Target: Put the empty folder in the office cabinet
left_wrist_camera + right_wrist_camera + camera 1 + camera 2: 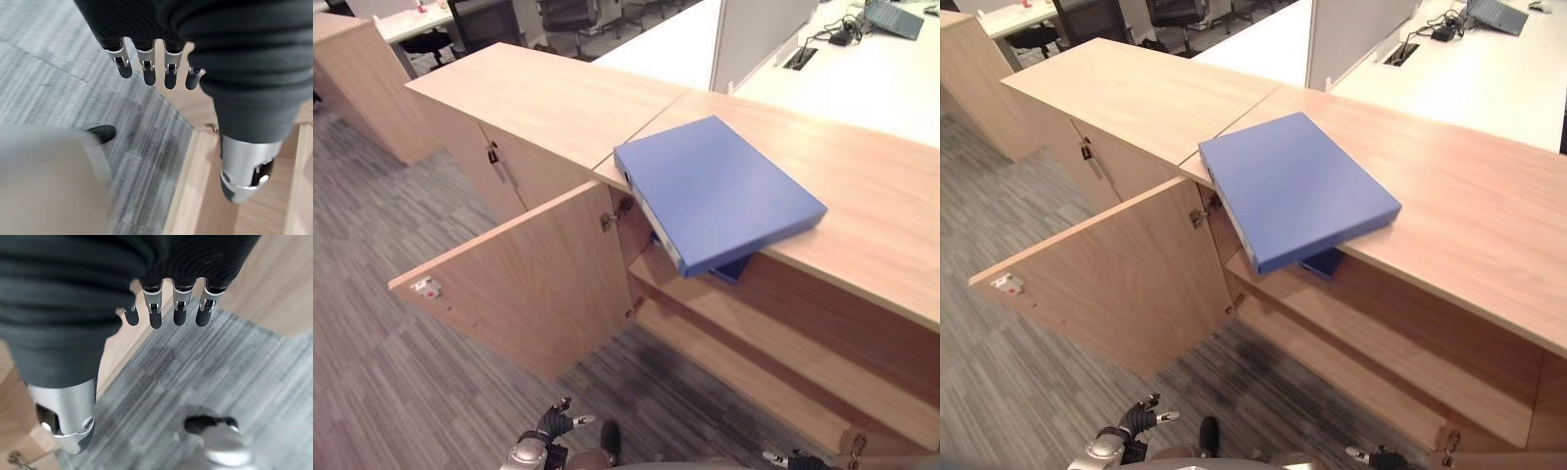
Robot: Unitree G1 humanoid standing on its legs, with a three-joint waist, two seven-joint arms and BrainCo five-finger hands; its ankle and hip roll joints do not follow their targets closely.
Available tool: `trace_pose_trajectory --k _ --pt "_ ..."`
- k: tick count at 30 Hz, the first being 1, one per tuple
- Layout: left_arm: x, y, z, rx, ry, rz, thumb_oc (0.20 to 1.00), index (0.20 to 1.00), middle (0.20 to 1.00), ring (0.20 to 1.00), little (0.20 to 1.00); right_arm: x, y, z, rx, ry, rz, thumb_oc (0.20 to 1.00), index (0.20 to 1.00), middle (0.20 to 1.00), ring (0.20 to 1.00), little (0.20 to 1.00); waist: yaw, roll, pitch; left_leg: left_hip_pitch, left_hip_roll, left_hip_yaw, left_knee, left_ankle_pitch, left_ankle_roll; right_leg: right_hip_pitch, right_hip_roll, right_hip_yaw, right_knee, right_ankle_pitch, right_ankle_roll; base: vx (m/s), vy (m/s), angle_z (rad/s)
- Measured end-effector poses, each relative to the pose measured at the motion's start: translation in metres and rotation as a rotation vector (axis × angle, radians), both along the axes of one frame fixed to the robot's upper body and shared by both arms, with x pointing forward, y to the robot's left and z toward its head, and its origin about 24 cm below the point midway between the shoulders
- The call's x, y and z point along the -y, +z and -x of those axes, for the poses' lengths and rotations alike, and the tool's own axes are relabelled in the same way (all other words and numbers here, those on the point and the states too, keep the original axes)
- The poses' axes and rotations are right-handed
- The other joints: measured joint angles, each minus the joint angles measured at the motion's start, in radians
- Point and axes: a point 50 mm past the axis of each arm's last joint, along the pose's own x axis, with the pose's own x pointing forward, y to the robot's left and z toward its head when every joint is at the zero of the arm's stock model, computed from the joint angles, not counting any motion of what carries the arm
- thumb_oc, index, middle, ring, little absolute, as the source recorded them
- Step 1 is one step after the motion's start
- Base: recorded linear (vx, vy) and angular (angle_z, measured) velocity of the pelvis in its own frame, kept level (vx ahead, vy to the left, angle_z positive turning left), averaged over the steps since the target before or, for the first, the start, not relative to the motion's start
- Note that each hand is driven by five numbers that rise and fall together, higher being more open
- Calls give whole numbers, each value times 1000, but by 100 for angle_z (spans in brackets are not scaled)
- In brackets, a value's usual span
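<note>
A blue folder lies flat on the wooden cabinet top, one corner jutting out over the open compartment. Under that overhang a darker blue item peeks out on the upper shelf. The cabinet door stands swung open to the left, showing shelves inside. My left hand hangs low by the floor, fingers straight, holding nothing. My right hand is low at the bottom edge, fingers straight and empty too. Both hands are far below the folder.
Grey carpet stretches to the left of the open door. A second closed cabinet section with a handle adjoins on the left. White desks, a divider panel and office chairs stand behind.
</note>
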Motion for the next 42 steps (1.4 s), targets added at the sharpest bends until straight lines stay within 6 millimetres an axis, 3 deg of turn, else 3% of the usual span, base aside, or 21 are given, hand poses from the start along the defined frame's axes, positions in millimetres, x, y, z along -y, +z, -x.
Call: trace_pose_trajectory --k 1,2,3,8,12,18,23,25,26,28,29,30,33,36,39,41,42 --pt "-2 2 -3 10 -8 -4 1000 1000 1000 1000 1000 -2 1 -12 34 11 -8 1000 1000 1000 1000 1000 5 -5 -5 17 -7 19 -28 1 -2 -22 -26 23 -114 87 35 71 121 -30" --pt "-2 2 -2 2 -42 -9 1000 1000 1000 1000 1000 -4 2 -16 47 7 -13 1000 1000 1000 1000 1000 -6 -5 -10 27 -12 25 -40 1 -4 -5 -38 20 -138 117 16 91 212 -47" --pt "1 6 -9 33 -113 -14 1000 1000 1000 1000 1000 -6 2 -22 56 21 -23 1000 1000 1000 1000 1000 -4 2 -14 48 -12 39 -57 -4 -9 7 -43 40 -152 125 20 82 222 -28" --pt "13 18 -23 106 -293 -13 1000 1000 1000 1000 1000 -6 3 -26 52 62 -23 1000 1000 1000 1000 1000 -11 35 -28 68 5 90 -62 -74 -36 4 -30 89 -158 129 25 36 146 -35" --pt "26 31 -35 178 -428 -2 1000 1000 1000 1000 1000 -8 3 -27 56 69 -31 1000 1000 1000 1000 1000 -12 43 -13 64 -6 127 -63 -82 -25 -28 -44 127 -133 123 43 0 121 -32" --pt "37 34 -40 189 -553 -36 1000 1000 1000 1000 1000 -11 -1 -16 24 60 -44 1000 1000 1000 1000 1000 -36 43 -5 36 -27 151 -62 -80 -8 -86 -62 153 -97 123 56 -35 139 -12" --pt "46 50 -60 279 -636 -64 1000 1000 1000 1000 1000 -24 -2 -31 53 68 -68 1000 1000 1000 1000 1000 -38 22 35 31 -26 246 -63 -86 7 -138 -61 228 -78 139 83 -131 97 -53" --pt "44 52 -63 285 -649 -82 1000 1000 1000 1000 1000 -25 0 -41 77 78 -68 1000 1000 1000 1000 1000 -43 19 52 29 -23 273 -63 -87 12 -156 -65 226 -70 144 91 -124 -46 -48" --pt "43 57 -68 310 -675 -108 1000 1000 1000 1000 1000 -26 2 -46 92 82 -67 1000 1000 1000 1000 1000 -25 23 73 26 -4 313 -63 -78 20 -178 -92 119 -66 125 77 -72 -50 -68" --pt "39 69 -78 365 -700 -139 1000 1000 1000 1000 1000 -27 4 -54 119 85 -61 1000 1000 1000 1000 1000 8 23 82 4 5 339 -62 -85 28 -208 -172 -69 -72 141 109 -60 -49 -61" --pt "37 75 -83 385 -706 -154 1000 1000 1000 1000 1000 -26 4 -53 113 82 -56 1000 1000 1000 1000 1000 12 15 84 3 4 337 -62 -83 27 -192 -211 -121 -82 152 126 -68 -147 -20" --pt "31 82 -86 414 -706 -173 1000 1000 1000 1000 1000 -21 5 -52 110 75 -34 1000 1000 1000 1000 1000 28 13 87 14 21 347 -63 -79 22 -180 -263 -274 -54 152 127 -60 -219 -2" --pt "15 86 -85 423 -657 -199 1000 1000 1000 1000 1000 -23 5 -53 113 81 -40 1000 1000 1000 1000 1000 79 -6 76 33 49 363 -63 -71 -7 -155 -279 -303 -16 151 132 -31 -234 -18" --pt "15 82 -69 412 -618 -162 1000 1000 1000 1000 1000 -23 5 -55 120 82 -38 1000 1000 1000 1000 1000 104 21 52 20 116 340 -36 -68 -34 -115 -184 -300 -113 179 109 -24 -177 -12" --pt "20 89 -59 454 -588 -112 1000 1000 1000 1000 1000 -21 7 -56 141 89 -32 1000 1000 1000 1000 1000 106 35 29 -8 160 311 5 -55 -53 -105 -129 -303 -138 182 72 -4 -234 -4" --pt "12 103 -49 507 -537 -81 1000 1000 1000 1000 1000 -17 2 -33 89 71 -29 1000 1000 1000 1000 1000 105 8 7 -14 177 272 40 -38 -77 -47 -102 -329 -199 194 54 -52 -346 28" --pt "-8 114 -40 532 -485 -118 1000 1000 1000 1000 1000 -15 0 -22 68 58 -28 1000 1000 1000 1000 1000 109 -10 -6 -42 194 250 64 -22 -98 -42 -83 -341 -222 194 53 -192 -423 37"
